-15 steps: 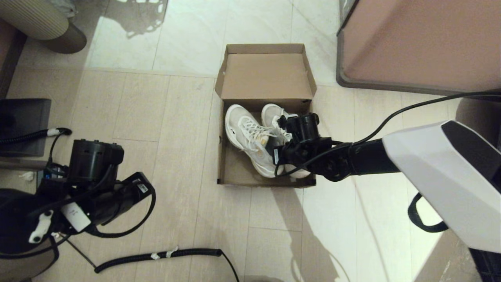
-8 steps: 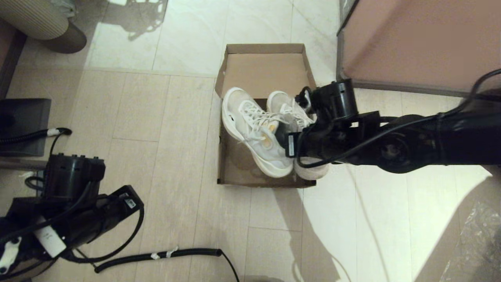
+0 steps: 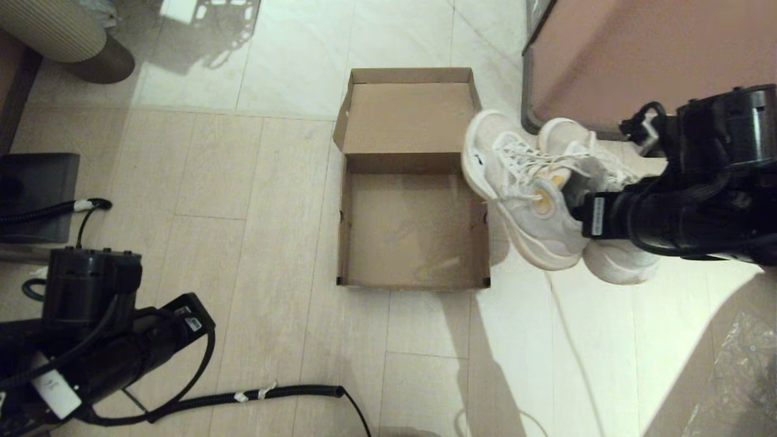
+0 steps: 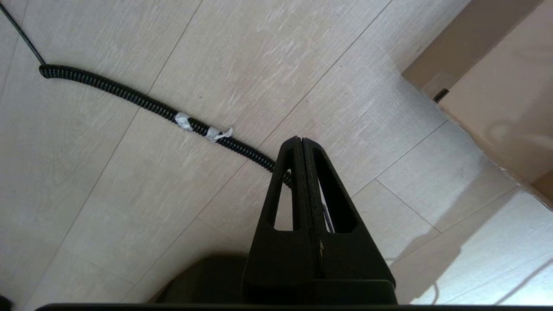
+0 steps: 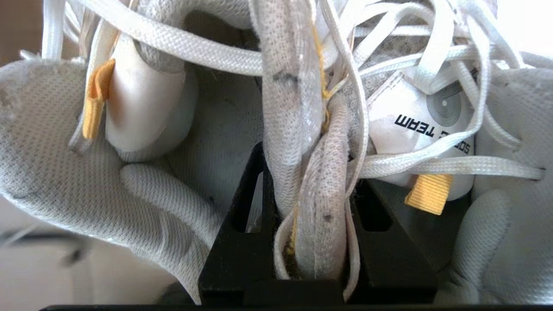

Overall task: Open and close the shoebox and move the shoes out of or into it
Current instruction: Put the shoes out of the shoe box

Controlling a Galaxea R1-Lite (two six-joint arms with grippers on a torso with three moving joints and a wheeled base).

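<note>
The brown cardboard shoebox (image 3: 413,227) sits on the floor with its flap lid (image 3: 411,115) folded back, and nothing lies inside it. The two white and light-grey shoes (image 3: 534,194) hang in the air to the right of the box. My right gripper (image 5: 311,194) is shut on their pressed-together inner collars (image 5: 317,207), with laces and yellow tabs around it. In the head view the right gripper (image 3: 576,209) sits between the two shoes. My left gripper (image 4: 301,140) is shut on nothing and hangs low over the floor at the front left, well away from the box.
A large pinkish-brown cabinet (image 3: 649,67) stands at the back right, close behind the held shoes. A black coiled cable (image 3: 243,397) lies on the floor in front of the box. A dark flat object (image 3: 36,194) lies at the left and a ribbed round base (image 3: 67,36) at the back left.
The right gripper has lifted both shoes out of the box and carried them to the right, leaving the box bare inside. The left arm has drawn back and to the left a little.
</note>
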